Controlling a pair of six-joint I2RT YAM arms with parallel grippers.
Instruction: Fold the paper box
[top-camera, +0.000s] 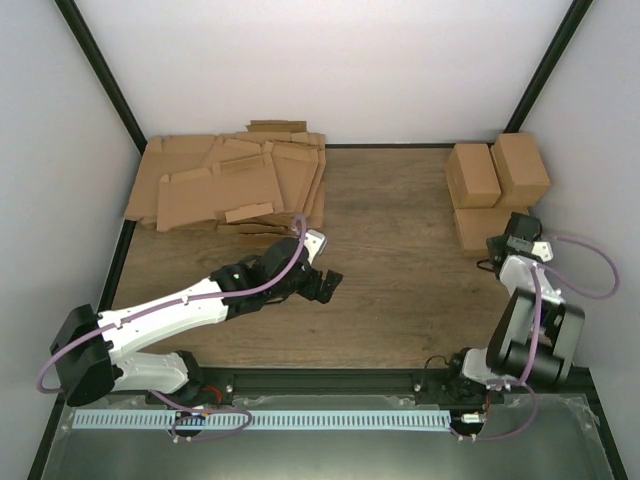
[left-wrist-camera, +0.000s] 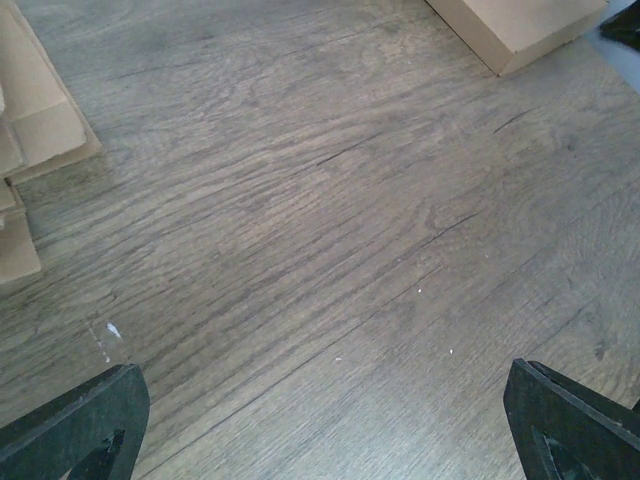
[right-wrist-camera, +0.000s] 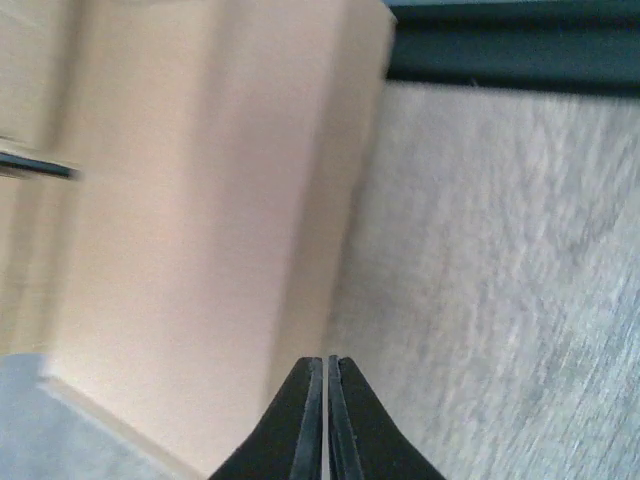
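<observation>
The paper box (top-camera: 482, 226) is a wide, shallow brown carton lying at the right of the table, in front of two taller brown cartons. Its corner shows at the top of the left wrist view (left-wrist-camera: 515, 25). A brown carton face (right-wrist-camera: 200, 250) fills the left of the right wrist view, blurred. My right gripper (top-camera: 497, 248) is shut and empty, its fingertips (right-wrist-camera: 312, 372) right beside that carton's edge, just above the wood. My left gripper (top-camera: 325, 283) is open and empty over the bare middle of the table, its fingers (left-wrist-camera: 75, 425) spread wide.
Two taller blocky cartons (top-camera: 497, 168) stand at the back right. A pile of flat die-cut cardboard sheets (top-camera: 235, 185) covers the back left, and its edge shows in the left wrist view (left-wrist-camera: 35, 120). A black frame rail (right-wrist-camera: 510, 45) runs along the table edge.
</observation>
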